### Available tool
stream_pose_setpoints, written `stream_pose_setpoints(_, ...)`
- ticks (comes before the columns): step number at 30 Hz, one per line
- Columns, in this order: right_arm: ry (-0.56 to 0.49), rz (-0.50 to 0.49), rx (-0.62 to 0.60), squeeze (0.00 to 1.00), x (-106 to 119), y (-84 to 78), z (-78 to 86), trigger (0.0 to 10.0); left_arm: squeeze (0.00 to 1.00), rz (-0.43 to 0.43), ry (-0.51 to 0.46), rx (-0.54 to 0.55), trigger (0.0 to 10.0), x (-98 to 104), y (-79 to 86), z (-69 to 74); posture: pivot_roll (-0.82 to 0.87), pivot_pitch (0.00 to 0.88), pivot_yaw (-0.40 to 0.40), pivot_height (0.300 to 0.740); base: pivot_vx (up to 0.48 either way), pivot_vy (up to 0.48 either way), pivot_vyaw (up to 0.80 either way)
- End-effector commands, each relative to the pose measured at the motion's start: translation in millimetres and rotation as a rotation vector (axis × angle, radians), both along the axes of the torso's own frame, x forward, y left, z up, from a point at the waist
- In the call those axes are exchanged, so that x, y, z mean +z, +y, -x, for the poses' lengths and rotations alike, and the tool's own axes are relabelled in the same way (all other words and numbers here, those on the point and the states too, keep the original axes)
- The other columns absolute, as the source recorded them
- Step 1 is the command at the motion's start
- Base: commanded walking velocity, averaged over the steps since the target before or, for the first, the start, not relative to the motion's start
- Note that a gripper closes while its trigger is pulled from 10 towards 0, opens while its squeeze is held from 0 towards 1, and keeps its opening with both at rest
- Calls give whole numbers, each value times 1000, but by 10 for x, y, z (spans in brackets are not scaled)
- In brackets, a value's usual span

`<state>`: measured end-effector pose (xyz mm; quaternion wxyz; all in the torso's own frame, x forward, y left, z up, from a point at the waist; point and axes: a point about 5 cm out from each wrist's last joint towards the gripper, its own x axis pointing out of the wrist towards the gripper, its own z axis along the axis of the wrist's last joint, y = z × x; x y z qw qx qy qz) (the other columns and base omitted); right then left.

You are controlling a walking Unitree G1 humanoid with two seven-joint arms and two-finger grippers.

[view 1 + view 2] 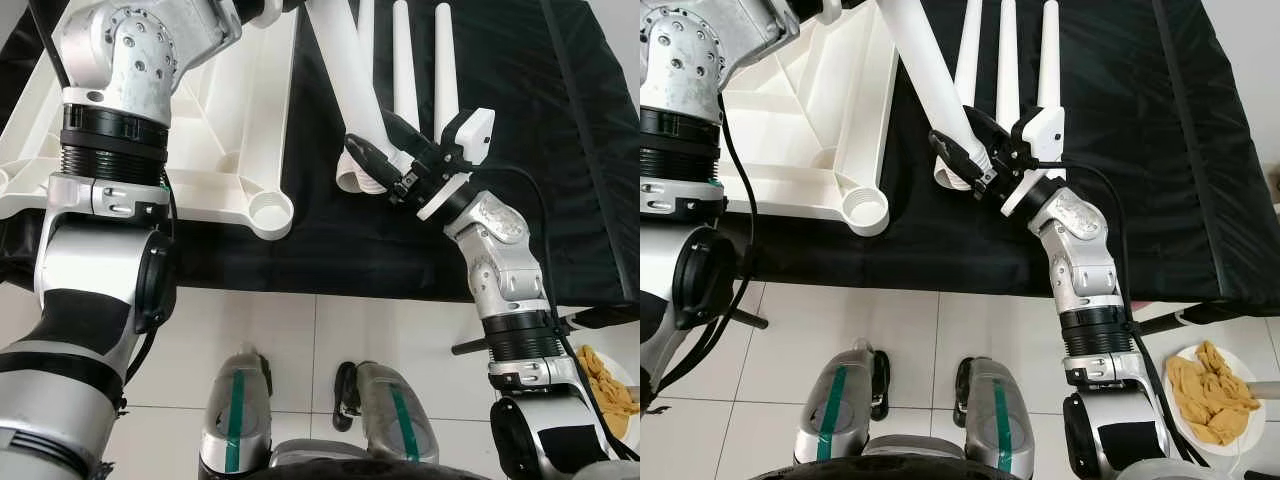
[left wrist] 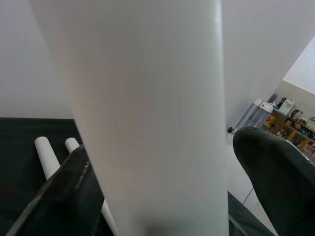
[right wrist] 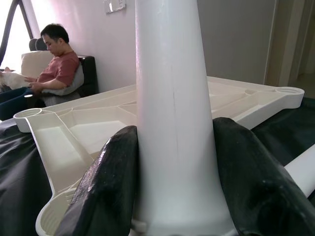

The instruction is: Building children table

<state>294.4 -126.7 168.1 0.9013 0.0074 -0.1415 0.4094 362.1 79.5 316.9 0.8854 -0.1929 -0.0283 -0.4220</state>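
The right (image 1: 385, 166) gripper pinches, and the open left (image 2: 162, 196) gripper surrounds, one white leg (image 1: 930, 90) above the black-covered table's near edge, probably ready for seating into the tabletop's corner socket (image 1: 864, 212).

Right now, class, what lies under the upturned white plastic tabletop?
Under the upturned white plastic tabletop lies a black cloth, showing past its edges. Whatever surface is beneath that cloth stays covered.

Bright, even daylight; head views sharp. The white table leg (image 2: 147, 118) blurs close to the left wrist camera.
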Motion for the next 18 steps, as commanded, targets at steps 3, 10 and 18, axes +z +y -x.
stream_pose_setpoints(3,-12,6,-11,0,0,-30,-11,10000,0,40,-115,-192,0,117,-23,80,39,0,9,740,0,0,0)
stream_pose_setpoints(10,-19,16,-13,0,11,-34,-25,10000,0,49,-111,-170,0,139,0,42,41,0,6,740,0,0,0)
stream_pose_setpoints(18,3,25,-38,0,8,-63,-49,10000,0,29,-132,-172,1843,145,-5,53,39,0,3,740,0,0,0)
